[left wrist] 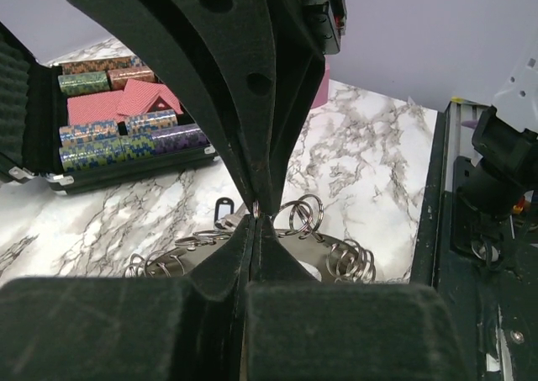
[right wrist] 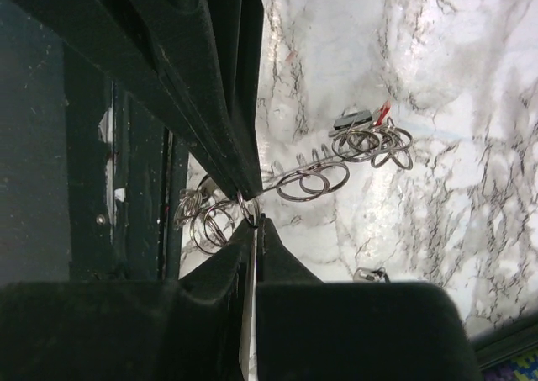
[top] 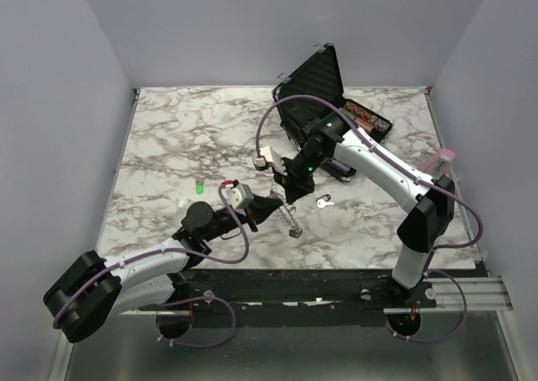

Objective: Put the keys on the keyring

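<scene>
Nothing legible in any of the three views: no text, label, brand, number or sign; coloured print on the patterned stacks (left wrist: 118,137) inside the black case (left wrist: 18,103) too blurred to make out as lettering or figures.

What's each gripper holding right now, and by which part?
Both are shut on the keyring: the left gripper pinches one ring partway along it, and the right gripper likewise pinches a ring with its tips.
</scene>
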